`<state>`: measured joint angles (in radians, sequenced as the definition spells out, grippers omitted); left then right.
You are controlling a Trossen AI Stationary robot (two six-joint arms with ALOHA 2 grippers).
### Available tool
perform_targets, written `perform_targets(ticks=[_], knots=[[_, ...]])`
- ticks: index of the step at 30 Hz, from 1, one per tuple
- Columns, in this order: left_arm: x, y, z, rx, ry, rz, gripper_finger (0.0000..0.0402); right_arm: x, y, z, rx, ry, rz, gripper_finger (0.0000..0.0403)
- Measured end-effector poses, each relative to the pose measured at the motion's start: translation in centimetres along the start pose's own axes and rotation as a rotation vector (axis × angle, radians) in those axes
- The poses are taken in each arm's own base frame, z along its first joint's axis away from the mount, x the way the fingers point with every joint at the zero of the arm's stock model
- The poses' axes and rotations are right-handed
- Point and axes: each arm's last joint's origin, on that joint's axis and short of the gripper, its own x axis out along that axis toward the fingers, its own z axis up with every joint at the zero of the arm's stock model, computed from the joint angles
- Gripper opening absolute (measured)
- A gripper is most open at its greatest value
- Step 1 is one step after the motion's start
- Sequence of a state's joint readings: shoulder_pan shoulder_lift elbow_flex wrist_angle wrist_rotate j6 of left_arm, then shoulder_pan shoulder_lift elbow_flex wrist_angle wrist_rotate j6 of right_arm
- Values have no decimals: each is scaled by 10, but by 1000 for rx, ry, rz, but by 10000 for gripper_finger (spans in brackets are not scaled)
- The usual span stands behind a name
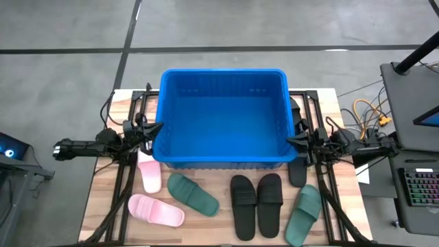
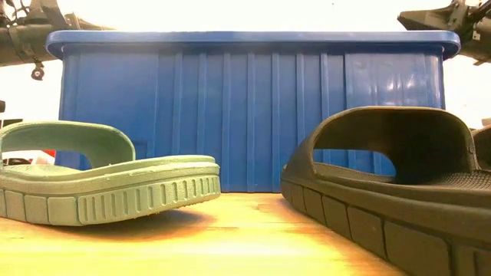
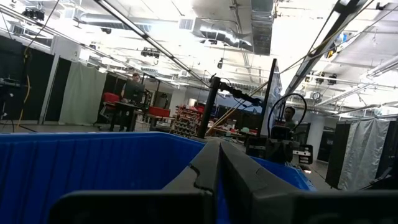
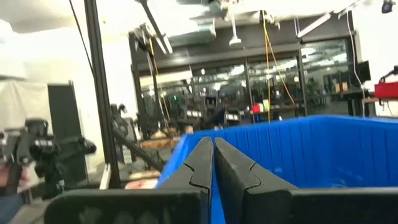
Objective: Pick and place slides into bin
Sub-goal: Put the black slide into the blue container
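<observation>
The blue bin [image 1: 223, 120] stands at the table's far middle, with nothing showing inside it. On the table in front of it lie two pale pink slides [image 1: 156, 210] [image 1: 148, 173], two dark green slides [image 1: 193, 194] [image 1: 304, 214] and two black slides side by side [image 1: 256, 204]; a third black slide [image 1: 297, 171] lies by the bin's right near corner. In the low view a green slide [image 2: 107, 180] and a black slide [image 2: 399, 184] rest on their soles. My left gripper [image 1: 159, 127] is shut at the bin's left rim. My right gripper [image 1: 289, 140] is shut at its right rim.
The table's wooden edge [image 1: 96, 206] runs close to the pink slides at the left. A keyboard [image 1: 422, 189] and cables [image 1: 370, 110] lie on a stand to the right of the table. A person [image 3: 134, 84] sits far off in the room.
</observation>
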<state>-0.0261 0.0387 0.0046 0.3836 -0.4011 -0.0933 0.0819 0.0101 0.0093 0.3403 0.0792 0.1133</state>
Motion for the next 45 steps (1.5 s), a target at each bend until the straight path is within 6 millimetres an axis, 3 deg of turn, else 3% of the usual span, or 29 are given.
perform_targets(ticks=[8, 11, 15, 20, 24, 34, 39, 45], knots=[[0, 0, 5, -26, -47, -6, 0, -2, 2, 21, 201, -217, 44, 8], [-1, -1, 10, -108, -93, -38, 0, -5, 3, 30, 264, -311, 67, 8], [-1, -1, 18, -199, -168, -20, 0, -7, -1, 35, 408, -392, -37, 8], [-1, -1, 21, -242, -176, -8, 0, -8, -6, 35, 408, -431, -201, 14], [3, -3, 25, -302, -163, -7, 20, -5, -5, 47, 345, -417, -249, 48], [20, -12, 52, -373, -239, 0, 164, 16, 4, 121, 30, 26, -420, 175], [25, -14, 59, -408, -325, 20, 183, 24, 7, 155, -131, 254, -458, 190], [32, -13, 49, -399, -287, 146, 184, 21, 5, 174, -252, 526, -665, 182]])
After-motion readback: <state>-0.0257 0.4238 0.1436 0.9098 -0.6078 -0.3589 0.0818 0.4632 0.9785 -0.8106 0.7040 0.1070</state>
